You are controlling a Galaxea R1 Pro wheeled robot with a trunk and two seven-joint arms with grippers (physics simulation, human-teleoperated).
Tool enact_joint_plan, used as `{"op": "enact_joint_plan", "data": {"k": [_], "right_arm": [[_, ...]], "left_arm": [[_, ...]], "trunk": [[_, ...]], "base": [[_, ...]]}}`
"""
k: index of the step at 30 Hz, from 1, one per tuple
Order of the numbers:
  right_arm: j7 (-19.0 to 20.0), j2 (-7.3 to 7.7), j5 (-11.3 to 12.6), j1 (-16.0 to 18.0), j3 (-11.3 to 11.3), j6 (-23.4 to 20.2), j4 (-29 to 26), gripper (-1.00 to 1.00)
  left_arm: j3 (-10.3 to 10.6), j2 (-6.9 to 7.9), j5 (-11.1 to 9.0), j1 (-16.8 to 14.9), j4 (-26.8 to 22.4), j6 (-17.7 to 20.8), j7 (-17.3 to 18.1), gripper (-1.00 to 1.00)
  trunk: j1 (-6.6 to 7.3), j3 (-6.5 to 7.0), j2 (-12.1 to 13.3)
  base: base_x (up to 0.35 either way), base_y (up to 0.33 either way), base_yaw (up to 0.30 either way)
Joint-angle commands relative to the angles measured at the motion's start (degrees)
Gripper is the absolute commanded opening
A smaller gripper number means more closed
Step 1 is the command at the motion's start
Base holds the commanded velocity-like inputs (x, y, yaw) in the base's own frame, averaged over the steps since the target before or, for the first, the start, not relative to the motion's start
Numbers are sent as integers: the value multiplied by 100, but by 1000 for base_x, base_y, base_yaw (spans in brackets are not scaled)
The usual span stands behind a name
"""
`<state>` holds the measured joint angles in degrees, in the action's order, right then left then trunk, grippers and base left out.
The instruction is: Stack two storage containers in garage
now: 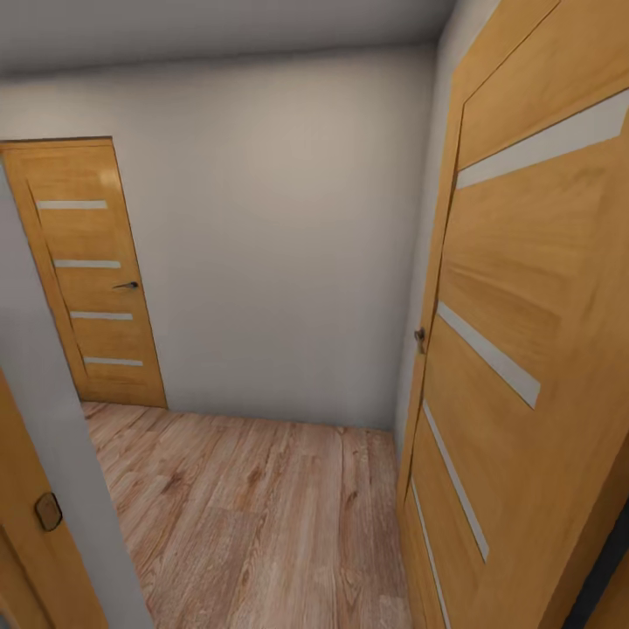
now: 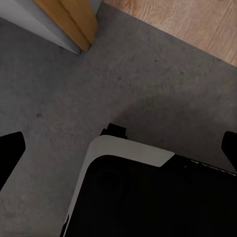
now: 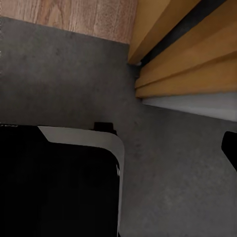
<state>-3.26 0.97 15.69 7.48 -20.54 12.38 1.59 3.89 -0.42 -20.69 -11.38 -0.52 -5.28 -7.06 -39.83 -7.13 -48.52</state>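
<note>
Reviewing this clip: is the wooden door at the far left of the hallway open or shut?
Shut. In the head view the far door sits flush in its frame with no gap around it, its handle level. The near door on the right stands open.

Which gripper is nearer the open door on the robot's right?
Right. The right fingers hang over grey floor just short of the open door's bottom edge; the left fingers hang across the base, by the opposite jamb.

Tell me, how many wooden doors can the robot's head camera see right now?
2. One closed door stands at the far left of the hallway; one open door swings in close on the right. Others may be hidden.
</note>
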Motion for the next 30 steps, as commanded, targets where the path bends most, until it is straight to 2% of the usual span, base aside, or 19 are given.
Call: {"op": "enact_joint_plan", "data": {"k": [1,19,30], "right_arm": [[7,-1,43,8,-53,29,17,100],[-17,-1,48,8,-47,36,17,100],[-17,-1,47,8,-47,29,17,100]], "left_arm": [[42,-2,-40,-4,6,-17,-17,100],[42,-2,-35,-4,-1,-17,-23,100],[42,-6,-31,-4,-1,-17,-23,100]], "trunk": [[-1,-9,-6],[-1,-9,-6],[-1,-9,-6]], "base": [[0,0,2],[0,94,0],[0,13,0]]}}
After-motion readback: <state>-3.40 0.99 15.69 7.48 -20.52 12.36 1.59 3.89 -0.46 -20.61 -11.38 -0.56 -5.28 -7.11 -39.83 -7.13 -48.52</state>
